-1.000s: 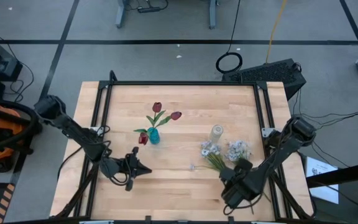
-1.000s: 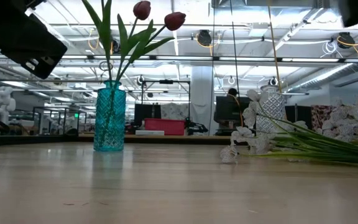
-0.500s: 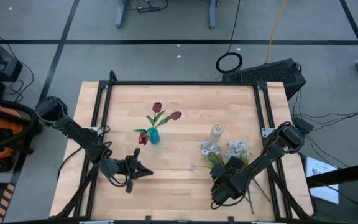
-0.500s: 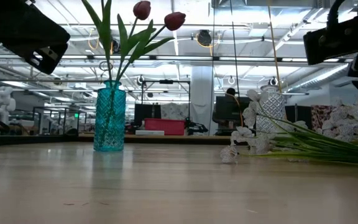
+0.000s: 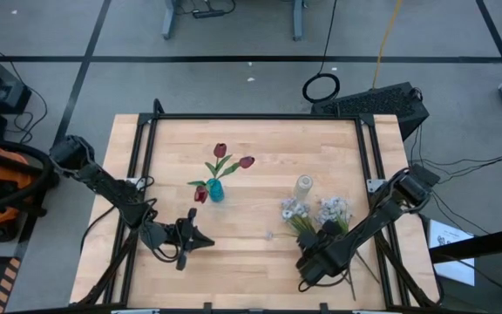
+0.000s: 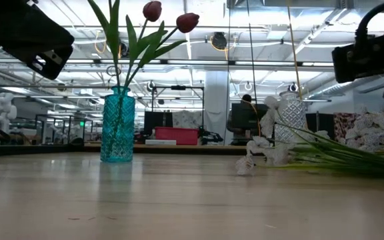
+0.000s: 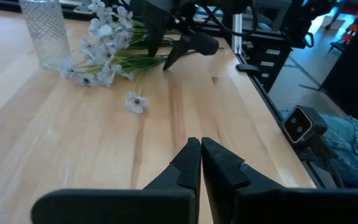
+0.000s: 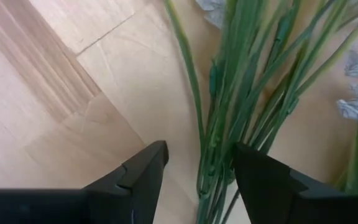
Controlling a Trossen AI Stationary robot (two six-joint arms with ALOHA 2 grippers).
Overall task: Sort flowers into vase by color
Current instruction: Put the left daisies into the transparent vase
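Note:
White-blossomed flowers [image 5: 314, 212] lie on the table's right half, their green stems [image 8: 229, 99] bunched and running toward the near right. My right gripper [image 8: 197, 168] points down over this bundle, open, one finger on either side of the stems; I see no touch. It also shows in the left wrist view [image 7: 182, 53]. Dark red flowers [image 5: 221, 160] stand in a teal vase [image 5: 215, 189]. A clear glass vase [image 5: 304, 185] stands upright beside the white blossoms. My left gripper [image 5: 207, 242] hovers shut at the near left, holding nothing.
One loose white blossom [image 7: 134, 102] lies on the wood between the two grippers. A black frame rail [image 5: 255, 116] runs along the table's edges. Bare wood lies in the near middle [image 5: 251, 270] and at the far side.
My right gripper has come down toward the white flowers' stems and shifted a little toward the table's left, its fingers staying open. The flowers and both vases have kept their places.

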